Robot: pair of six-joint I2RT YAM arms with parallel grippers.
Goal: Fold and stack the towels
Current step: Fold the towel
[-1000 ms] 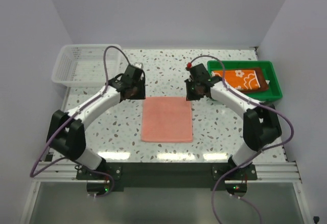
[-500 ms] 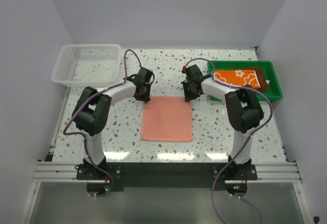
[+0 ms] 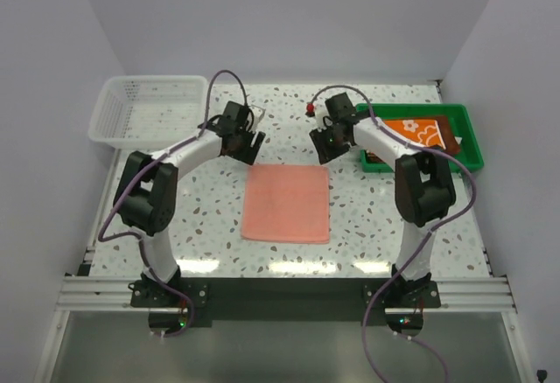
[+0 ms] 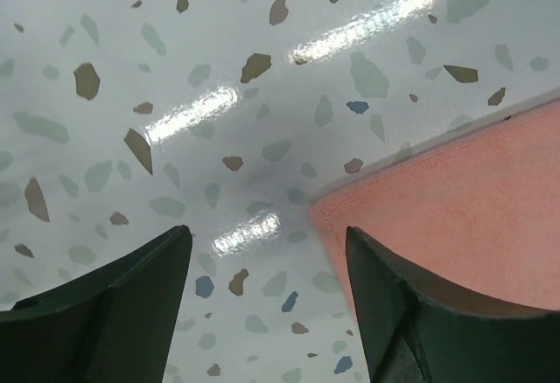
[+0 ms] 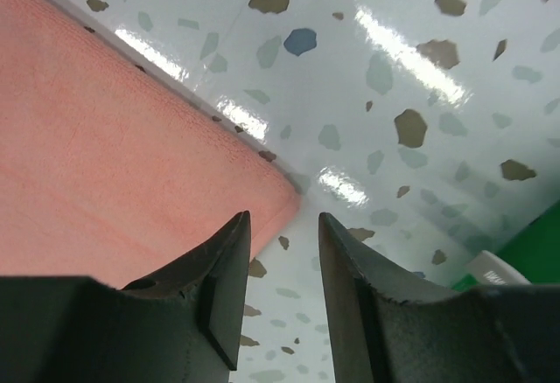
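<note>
My table [image 3: 289, 121] is white with little grey and brown specks, and it shines under the light; a white basket [image 3: 144, 112] with holes sits at its far left corner; a green tray [image 3: 411, 109] sits far right, well apart from the basket.

One camera looks down from behind me. My wrist cameras face the worktop [image 3: 376, 212] closely, sharing corners of the towel [image 3: 285, 202].

Pale grey walls [image 3: 289, 16] enclose a glossy, speckled white table [image 3: 289, 107] on three sides; light glints off it; an aluminium rail [image 3: 477, 292] edges its front.
</note>
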